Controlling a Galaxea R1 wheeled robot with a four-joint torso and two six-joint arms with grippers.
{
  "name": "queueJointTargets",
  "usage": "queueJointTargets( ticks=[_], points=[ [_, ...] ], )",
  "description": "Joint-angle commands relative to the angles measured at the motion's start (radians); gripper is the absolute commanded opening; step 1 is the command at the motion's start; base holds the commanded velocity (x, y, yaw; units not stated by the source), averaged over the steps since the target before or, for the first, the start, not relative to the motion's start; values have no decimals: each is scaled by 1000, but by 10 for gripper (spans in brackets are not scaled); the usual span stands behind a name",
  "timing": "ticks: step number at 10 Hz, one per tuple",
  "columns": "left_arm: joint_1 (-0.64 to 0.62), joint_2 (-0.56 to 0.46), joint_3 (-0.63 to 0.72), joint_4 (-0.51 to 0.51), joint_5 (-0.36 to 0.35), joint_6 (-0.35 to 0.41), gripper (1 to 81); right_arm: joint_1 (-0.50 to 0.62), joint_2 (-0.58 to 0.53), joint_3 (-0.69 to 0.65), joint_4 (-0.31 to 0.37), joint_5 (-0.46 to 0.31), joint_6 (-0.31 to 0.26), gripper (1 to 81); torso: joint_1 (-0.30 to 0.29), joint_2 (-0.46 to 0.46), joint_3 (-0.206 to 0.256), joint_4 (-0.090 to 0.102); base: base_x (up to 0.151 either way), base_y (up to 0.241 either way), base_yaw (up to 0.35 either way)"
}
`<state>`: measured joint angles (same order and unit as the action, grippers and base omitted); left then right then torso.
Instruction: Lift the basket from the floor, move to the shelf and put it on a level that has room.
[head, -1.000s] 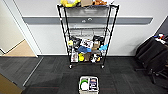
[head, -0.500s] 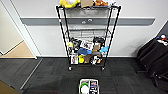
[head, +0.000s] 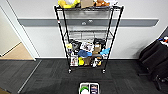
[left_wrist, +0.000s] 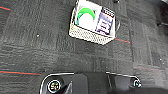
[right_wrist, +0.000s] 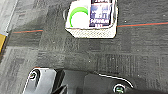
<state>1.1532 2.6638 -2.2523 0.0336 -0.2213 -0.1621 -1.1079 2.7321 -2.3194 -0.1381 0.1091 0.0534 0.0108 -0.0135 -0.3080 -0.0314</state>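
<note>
The basket (head: 89, 88), cream woven, stands on the dark grey carpet floor (head: 50, 75) at the lower middle of the head view, a short way in front of the shelf (head: 87, 37). It holds a white item with a green ring and a dark blue packet. Both wrist views look down on the basket (left_wrist: 93, 22) (right_wrist: 91, 18) resting alone on the carpet, apart from the robot's dark plate. The shelf is a black wire rack on small wheels against the wall. Its second level (head: 87, 32) from the top looks bare. The top and the two lower tiers carry items.
A black bag or chair (head: 155, 60) stands at the right by the wall. At the left, a doorway opens onto light wooden flooring (head: 17, 53). Thin red lines (left_wrist: 20, 73) cross the carpet tiles near the basket.
The whole head picture has shifted: the camera has come closer to the shelf, which looks larger, and the basket now lies lower in the picture. The things themselves have not moved.
</note>
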Motion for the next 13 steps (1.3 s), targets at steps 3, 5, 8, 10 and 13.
queueJointTargets(
  ticks=[3,5,8,10,13],
  points=[
    [-54,-25,13,0,36,-4,811,61,-19,3,-5,-37,3,811,0,0,0,0,136,0,0],
    [-54,-24,13,2,34,-4,811,61,-15,-7,-5,-37,3,811,0,0,0,0,136,0,0],
    [-54,-24,13,2,36,-4,811,59,5,-41,-5,-37,2,811,0,0,0,0,133,0,0],
    [-54,-22,13,2,37,-4,811,59,7,-41,-5,-37,2,811,0,0,0,0,103,0,0],
    [-54,-22,14,2,37,-2,811,58,5,-41,-5,-37,3,811,0,0,0,0,75,0,0]
  ],
)
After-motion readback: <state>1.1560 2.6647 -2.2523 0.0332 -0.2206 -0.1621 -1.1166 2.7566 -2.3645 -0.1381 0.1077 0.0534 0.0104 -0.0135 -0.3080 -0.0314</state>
